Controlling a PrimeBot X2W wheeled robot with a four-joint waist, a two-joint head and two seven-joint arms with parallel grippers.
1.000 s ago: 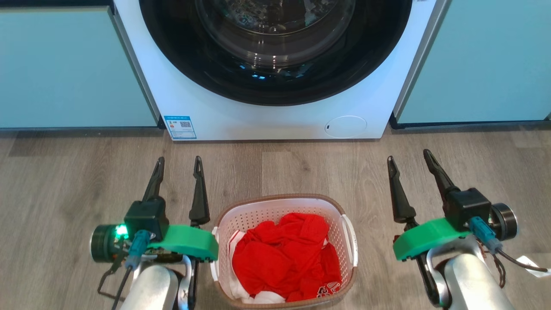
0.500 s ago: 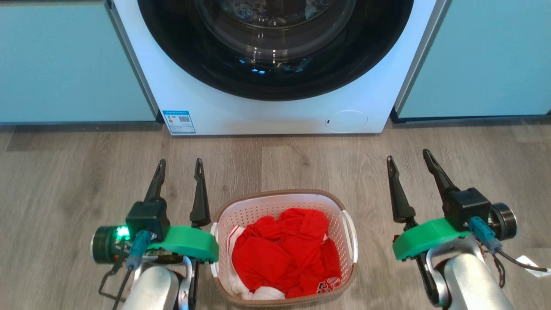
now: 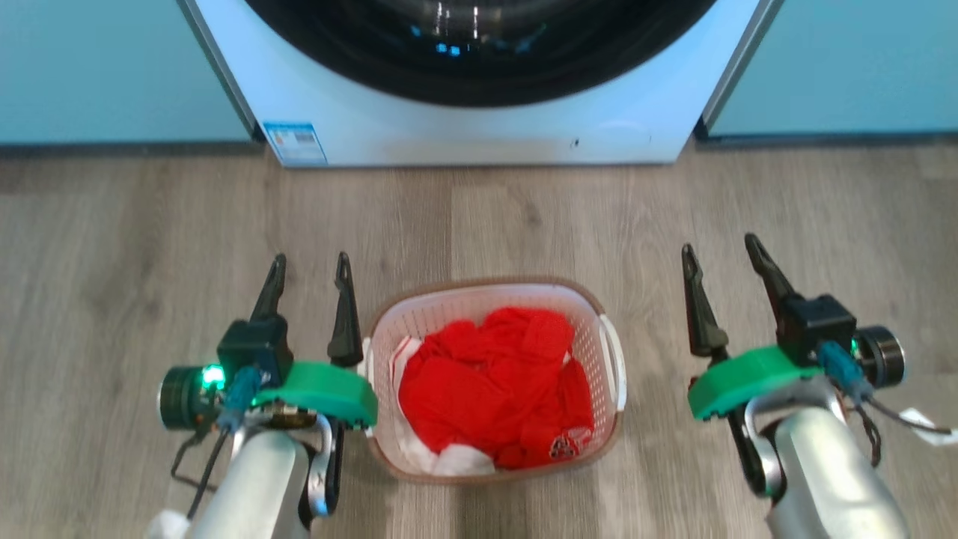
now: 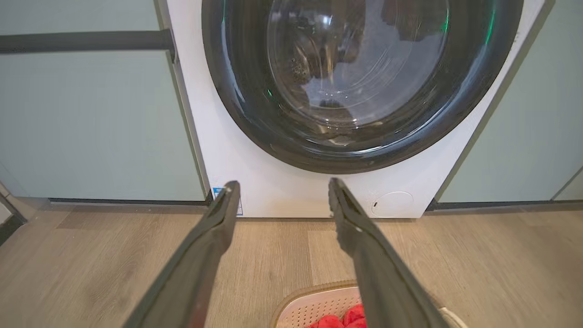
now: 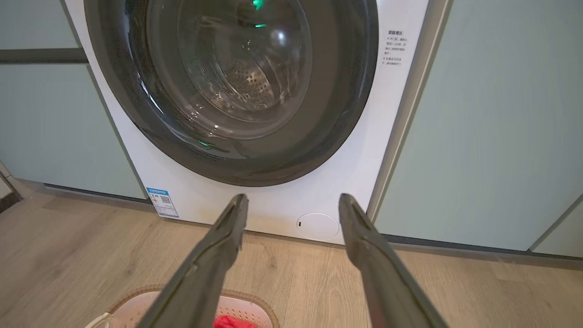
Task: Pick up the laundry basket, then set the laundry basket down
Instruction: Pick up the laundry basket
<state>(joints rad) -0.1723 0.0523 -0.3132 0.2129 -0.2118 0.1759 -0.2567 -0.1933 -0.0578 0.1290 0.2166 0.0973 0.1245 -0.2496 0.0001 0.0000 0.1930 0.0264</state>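
1. Wood floor (image 3: 524, 209) before washing machine (image 3: 479, 135).
2. Centre: laundry basket (image 3: 486, 284) on floor, red clothes (image 3: 486, 382) inside.
3. Left hand (image 3: 310, 258) just beside basket, right hand (image 3: 718, 245) farther off; both with fingers apart, empty.

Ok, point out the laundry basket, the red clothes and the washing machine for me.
laundry basket (image 3: 449, 303), head view, far perforated wall.
red clothes (image 3: 486, 382), head view, middle of the heap.
washing machine (image 3: 479, 133), head view, white panel under the door.
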